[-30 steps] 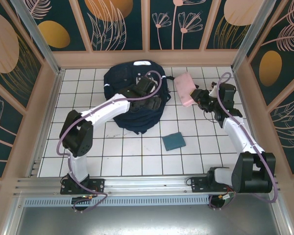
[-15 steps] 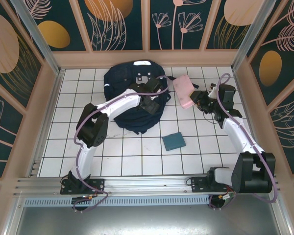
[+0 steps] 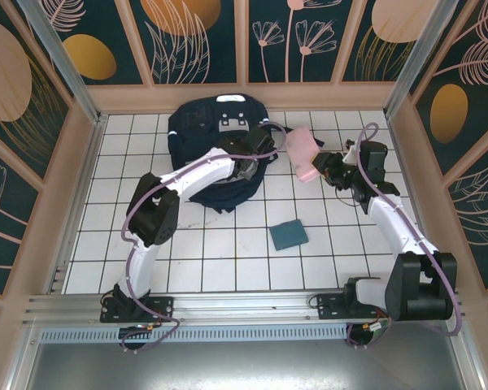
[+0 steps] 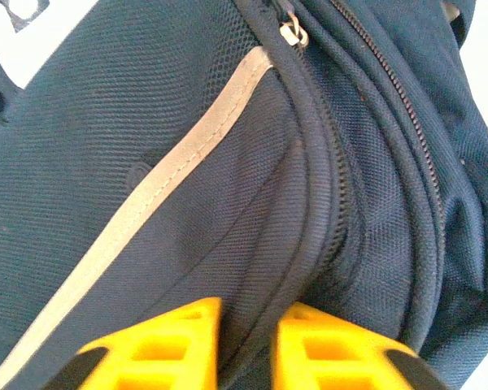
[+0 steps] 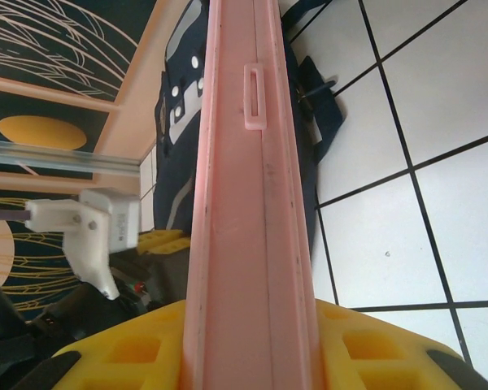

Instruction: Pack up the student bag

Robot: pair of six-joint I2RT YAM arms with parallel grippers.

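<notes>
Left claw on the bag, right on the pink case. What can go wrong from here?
1. The left claw pinches a thin fold of the student bag beside its zipper; the fabric may slip free.
2. The right claw grips the pink case at one end, so it could pivot.
3. The case sits close to the left arm; a bump seems possible.

The student bag (image 3: pixel 197 138) is lying slumped on the white tiled table (image 3: pixel 130 244) close to the back wall (image 3: pixel 146 96), left of centre, with its top end pointing toward that wall. It is showing dark navy woven fabric, a white-grey patch (image 3: pixel 230 122) near the top, and 1 thin pale stripe (image 4: pixel 167 183) running diagonally across a panel. Its zippers (image 4: pixel 366 57) are curving side by side, a metal pull (image 4: pixel 293 34) is resting at their upper end, and the cloth is bunching into folds along the near edge.
</notes>
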